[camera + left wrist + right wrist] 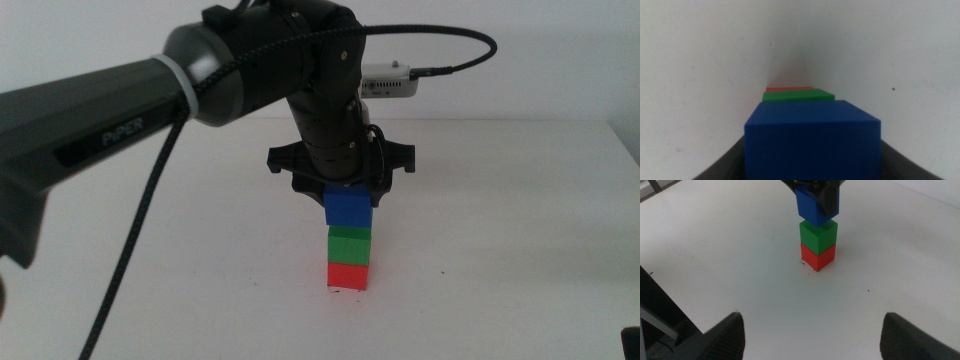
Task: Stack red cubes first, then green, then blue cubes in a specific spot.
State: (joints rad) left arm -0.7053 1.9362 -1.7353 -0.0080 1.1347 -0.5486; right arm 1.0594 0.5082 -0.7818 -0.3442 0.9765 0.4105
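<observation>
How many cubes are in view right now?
3, two of them stacked: red cube on the table, green cube on it, blue cube just above, held in the left gripper. None looks hidden.

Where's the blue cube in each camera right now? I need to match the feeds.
Middle view: blue cube sits centre, just above the stack, under the left hand.
Left wrist view: it fills the lower centre, nearest the lens.
Right wrist view: top centre, in the left hand's grip.
Shared landmark: the green cube directly beneath it, over the red cube.
</observation>
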